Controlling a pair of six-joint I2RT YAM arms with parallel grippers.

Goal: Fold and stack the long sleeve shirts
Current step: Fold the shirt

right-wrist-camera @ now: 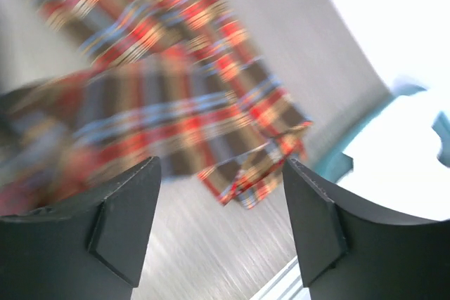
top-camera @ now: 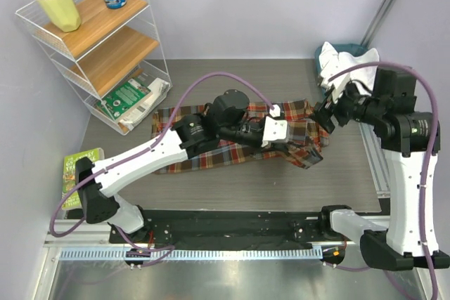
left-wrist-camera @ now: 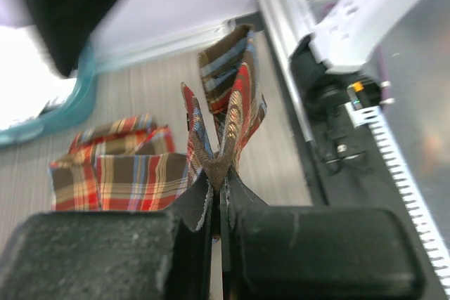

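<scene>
Plaid shirt (top-camera: 235,156) lay across the table (top-camera: 232,187), long axis running left to right in the top view. At its right end the left gripper (left-wrist-camera: 216,187) was clenched on a pinched fold, cloth rising between the shut jaws. Just beyond, the right gripper (right-wrist-camera: 219,166) hung released, jaws wide, that same end below it. Of the 2 arms, the left seemed placed to carry the fold leftward along the axis. Farthest, upper right, the white shirt (top-camera: 348,57) sat in the teal basket (top-camera: 322,53).

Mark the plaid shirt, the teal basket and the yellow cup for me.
plaid shirt (top-camera: 225,156), top view, flat lower part
teal basket (left-wrist-camera: 74,103), left wrist view, curved rim
yellow cup (top-camera: 59,6), top view, outer wall
</scene>
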